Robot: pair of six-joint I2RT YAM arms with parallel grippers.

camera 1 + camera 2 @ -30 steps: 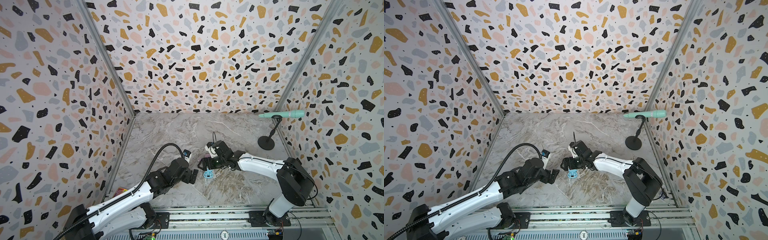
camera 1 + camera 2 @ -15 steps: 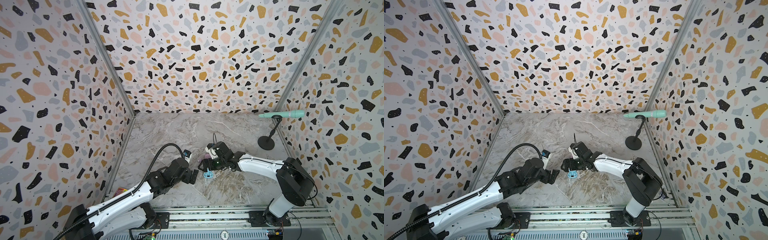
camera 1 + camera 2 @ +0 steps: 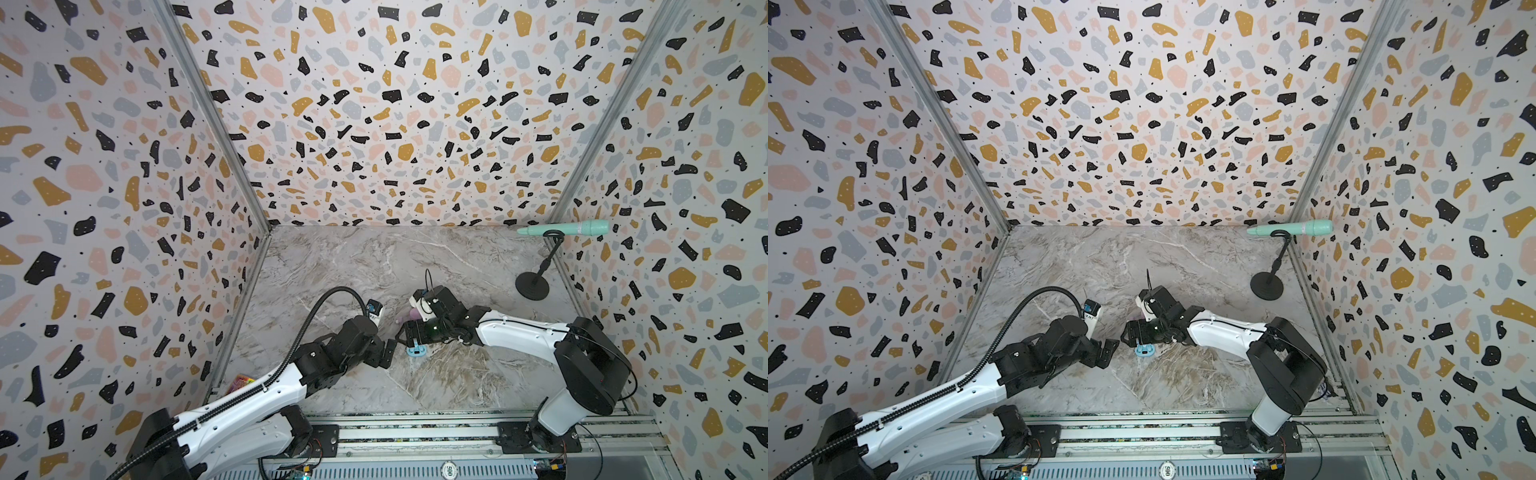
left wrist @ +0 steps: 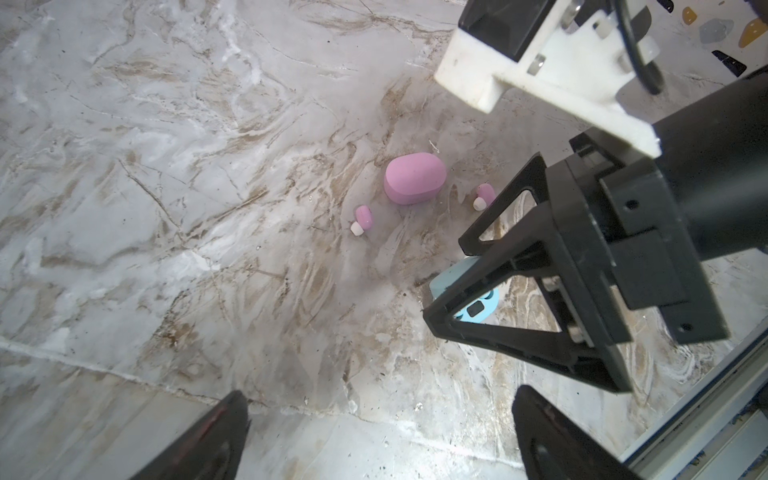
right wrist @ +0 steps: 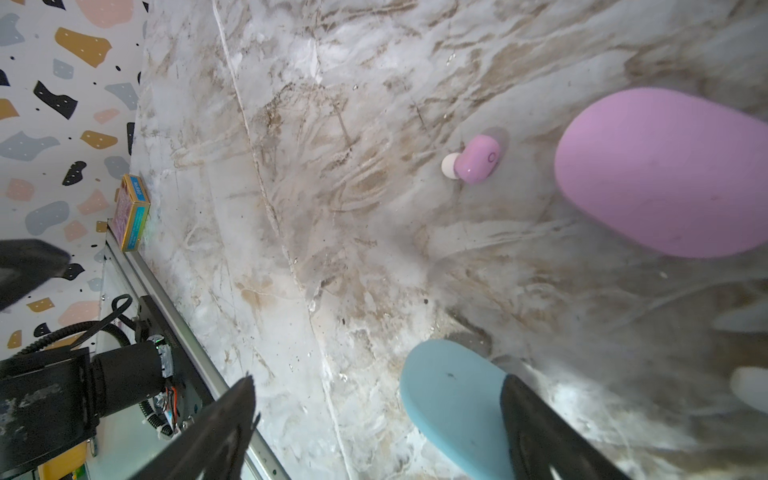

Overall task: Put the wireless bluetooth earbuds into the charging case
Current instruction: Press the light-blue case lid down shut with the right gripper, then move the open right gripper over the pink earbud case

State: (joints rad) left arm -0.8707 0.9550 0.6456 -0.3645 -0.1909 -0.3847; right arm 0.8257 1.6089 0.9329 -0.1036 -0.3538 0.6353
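While the left claw (image 4: 382, 399) and right claw (image 5: 378, 386) stand apart, scuffed marble tabletop (image 3: 374, 266), terrazzo walls (image 3: 374, 124) around

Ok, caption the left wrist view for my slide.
Closed pink case between two pink earbuds; right gripper over blue case.

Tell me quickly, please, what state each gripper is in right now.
Left gripper: open, holding nothing.
Right gripper: open, holding nothing, close to the blue case.

On my marble worktop (image 3: 353, 257), a mint microphone (image 3: 569, 228) rests on a black stand (image 3: 532, 286) far right; a colourful box (image 5: 132, 212) sits by the left wall (image 3: 124, 208)
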